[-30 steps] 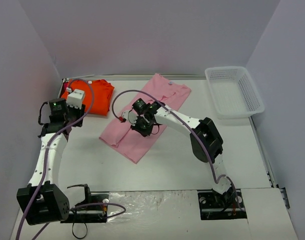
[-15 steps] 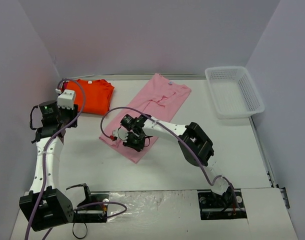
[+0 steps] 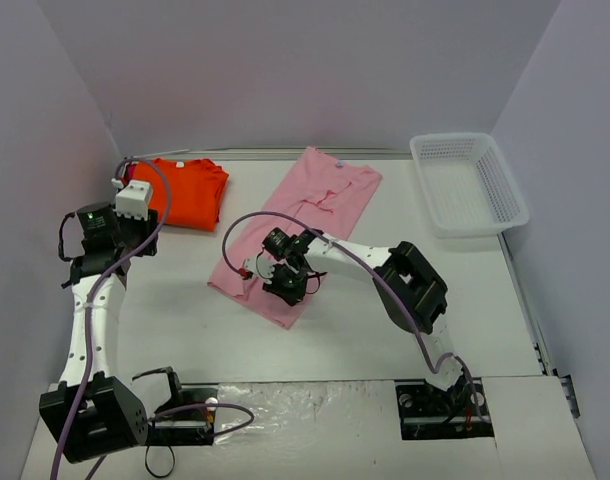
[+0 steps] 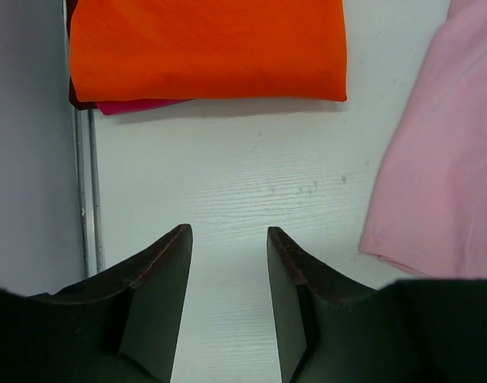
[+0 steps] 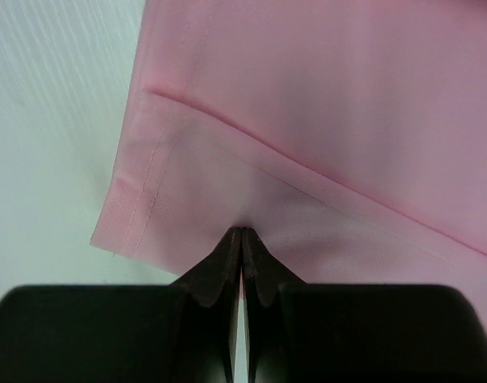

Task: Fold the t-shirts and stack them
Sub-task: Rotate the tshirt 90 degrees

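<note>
Right gripper [image 5: 241,233] had swung out to the near hem of the pink t-shirt [image 3: 330,195] mid-table, then pulled back a bit. Its jaws were shut, tips pressed on top of the cloth, and the corner shifted, so the shirt was being dragged, not folded. Left gripper [image 4: 227,239] had backed off the folded orange t-shirt [image 3: 190,190] at far left, open and empty.

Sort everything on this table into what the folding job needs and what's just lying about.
Job: pink t-shirt, pressed by the right pincer; orange t-shirt, folded.
Lying about: white mesh basket.
</note>
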